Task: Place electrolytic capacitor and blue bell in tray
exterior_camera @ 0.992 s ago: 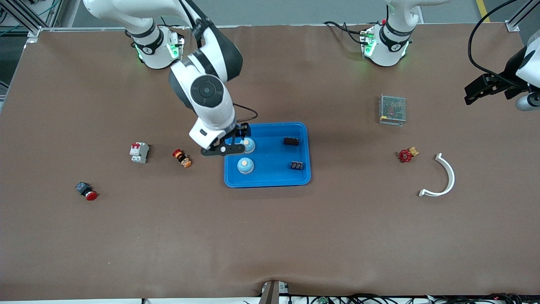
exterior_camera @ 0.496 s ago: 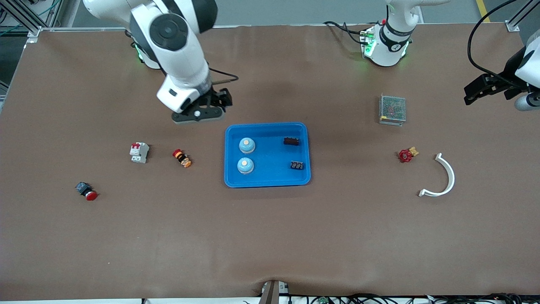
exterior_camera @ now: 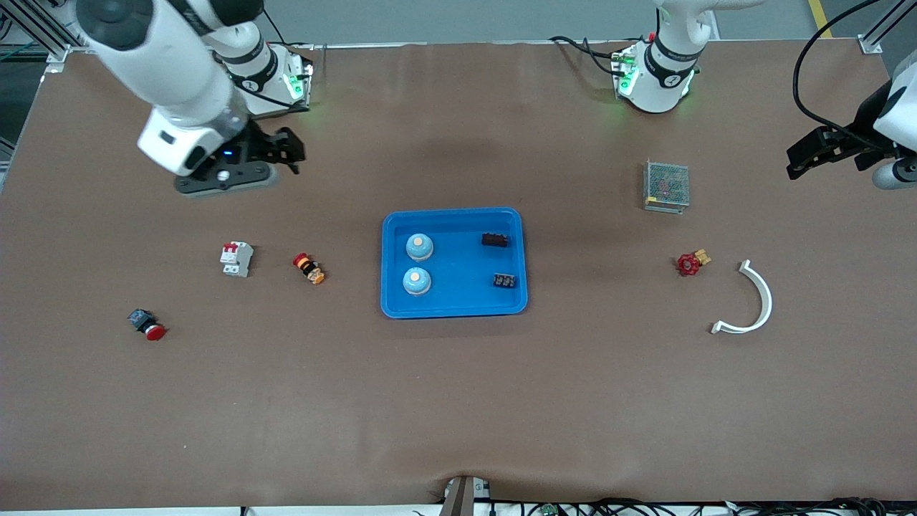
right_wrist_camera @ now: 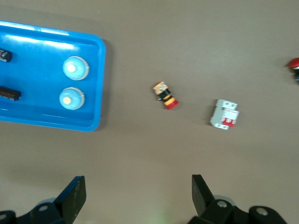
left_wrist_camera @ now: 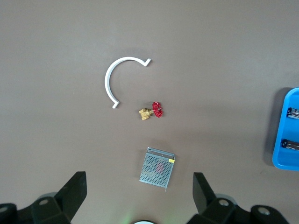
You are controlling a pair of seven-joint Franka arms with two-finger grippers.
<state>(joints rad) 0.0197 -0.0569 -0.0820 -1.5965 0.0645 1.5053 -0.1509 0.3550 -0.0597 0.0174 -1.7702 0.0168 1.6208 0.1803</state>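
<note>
Brown table (exterior_camera: 458,401) lying under both arms | right gripper (exterior_camera: 286,152) hanging over bare table near its base, fingers spread, holding nothing | tray (exterior_camera: 454,309) sitting mid-table, holding two blue bells (exterior_camera: 419,246) and two dark parts (exterior_camera: 495,239) | left gripper (exterior_camera: 802,161) waiting over table's edge, fingers spread, holding nothing

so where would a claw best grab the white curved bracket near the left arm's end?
Probably mid-arc on the white curved bracket, coming straight down with one finger inside the curve and one outside. It lies flat as a thin open half-ring, so the band is narrow everywhere and the middle balances it; the hooked ends look less steady. The left claw is open and closest.
</note>
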